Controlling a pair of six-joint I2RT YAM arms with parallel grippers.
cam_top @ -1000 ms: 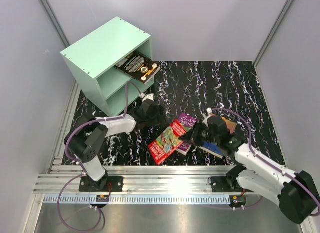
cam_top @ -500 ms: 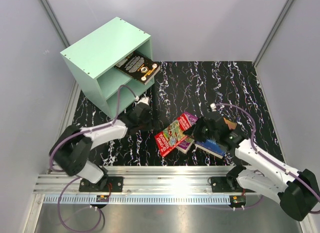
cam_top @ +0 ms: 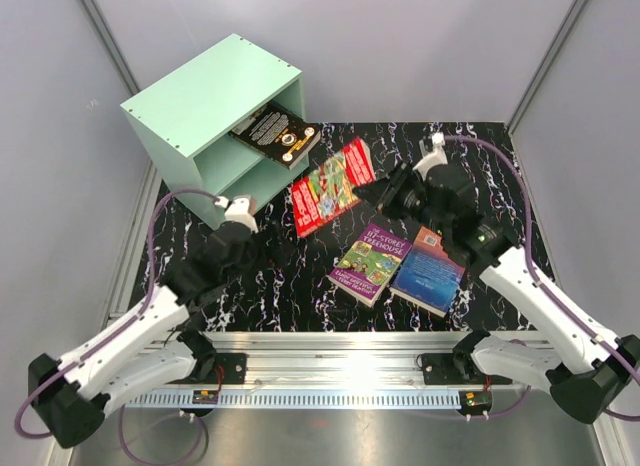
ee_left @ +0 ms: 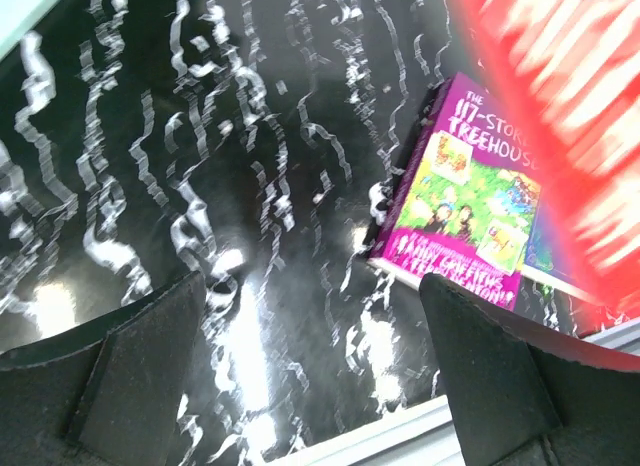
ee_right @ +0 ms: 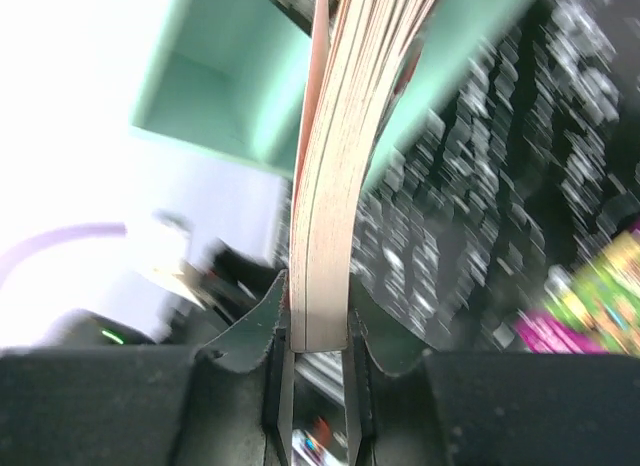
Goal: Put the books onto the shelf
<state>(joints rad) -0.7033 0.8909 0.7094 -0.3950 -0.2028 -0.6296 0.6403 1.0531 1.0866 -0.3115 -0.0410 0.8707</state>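
My right gripper (cam_top: 374, 194) is shut on the red book (cam_top: 331, 186), holding it by its edge in the air, tilted, just right of the mint-green shelf (cam_top: 200, 104). In the right wrist view the book's page edge (ee_right: 338, 166) sits between the jaws of that gripper (ee_right: 318, 316), with the shelf (ee_right: 230, 86) beyond. A dark book (cam_top: 277, 134) pokes out of the shelf's upper compartment. The purple-and-green book (cam_top: 370, 263) and the blue book (cam_top: 428, 270) lie flat on the table. My left gripper (cam_top: 238, 229) stands open and empty in front of the shelf.
The black marbled tabletop (cam_top: 450, 166) ends at a metal rail (cam_top: 330, 371) along the near edge. Grey walls close in the back and both sides. In the left wrist view the purple-and-green book (ee_left: 465, 196) lies ahead to the right, beyond my open gripper (ee_left: 315, 356).
The right arm lifted the red book off the pile and carried it up and back, toward the shelf. The left arm rose and shifted slightly left in front of the shelf.
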